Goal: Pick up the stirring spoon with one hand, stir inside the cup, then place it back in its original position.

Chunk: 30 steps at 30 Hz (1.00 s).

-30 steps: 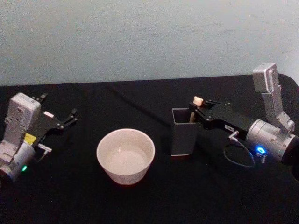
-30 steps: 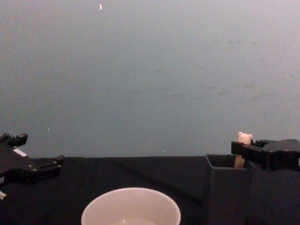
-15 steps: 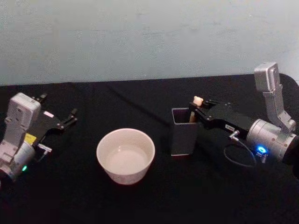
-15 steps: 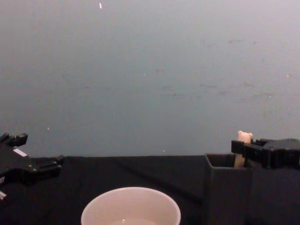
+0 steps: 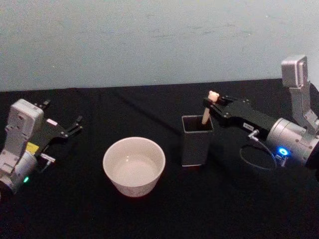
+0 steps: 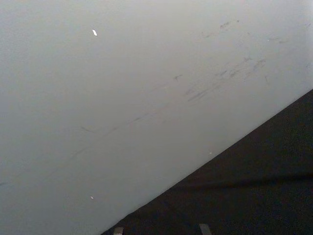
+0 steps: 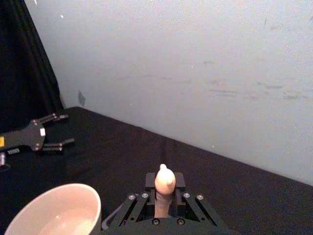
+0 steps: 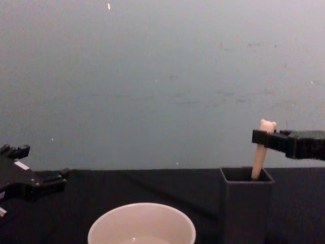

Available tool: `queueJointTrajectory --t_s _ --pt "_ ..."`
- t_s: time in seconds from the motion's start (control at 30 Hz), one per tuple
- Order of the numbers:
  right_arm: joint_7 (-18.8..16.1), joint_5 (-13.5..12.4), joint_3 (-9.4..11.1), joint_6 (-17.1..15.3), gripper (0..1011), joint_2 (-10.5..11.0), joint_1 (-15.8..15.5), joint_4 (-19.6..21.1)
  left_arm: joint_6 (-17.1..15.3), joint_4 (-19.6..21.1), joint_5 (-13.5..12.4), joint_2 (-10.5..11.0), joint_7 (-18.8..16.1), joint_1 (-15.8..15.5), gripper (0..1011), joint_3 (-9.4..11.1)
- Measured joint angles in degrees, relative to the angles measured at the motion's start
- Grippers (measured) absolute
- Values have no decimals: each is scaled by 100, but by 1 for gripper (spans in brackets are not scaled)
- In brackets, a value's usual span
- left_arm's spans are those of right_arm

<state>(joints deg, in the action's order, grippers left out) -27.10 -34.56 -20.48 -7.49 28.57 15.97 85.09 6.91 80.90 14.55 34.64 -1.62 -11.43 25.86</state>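
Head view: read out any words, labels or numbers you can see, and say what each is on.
No text is legible.
White label on the right claw: too small to read.
White patch on the left claw: blurred, unreadable.
Yellow sticker on the left arm: too small to read.

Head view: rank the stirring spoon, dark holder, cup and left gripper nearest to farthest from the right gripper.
1. stirring spoon, held in the right gripper itself.
2. dark holder, just below it.
3. cup, left of the holder.
4. left gripper, far left.
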Motion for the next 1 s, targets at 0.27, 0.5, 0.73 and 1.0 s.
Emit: queueJointTrajectory --t_s 0.27,0.5,0.73,1.0 --pt "22 -203 64 -7 223 72 -8 244 0 0 0 0 0 0 1001 0" --pt "40 -334 118 93 223 115 26 406 0 0 0 0 0 0 1001 0" --pt "47 -440 145 169 223 114 99 512 0 0 -1 0 0 0 1001 0" --pt "57 -548 149 265 223 99 196 618 0 0 0 0 0 0 1001 0"
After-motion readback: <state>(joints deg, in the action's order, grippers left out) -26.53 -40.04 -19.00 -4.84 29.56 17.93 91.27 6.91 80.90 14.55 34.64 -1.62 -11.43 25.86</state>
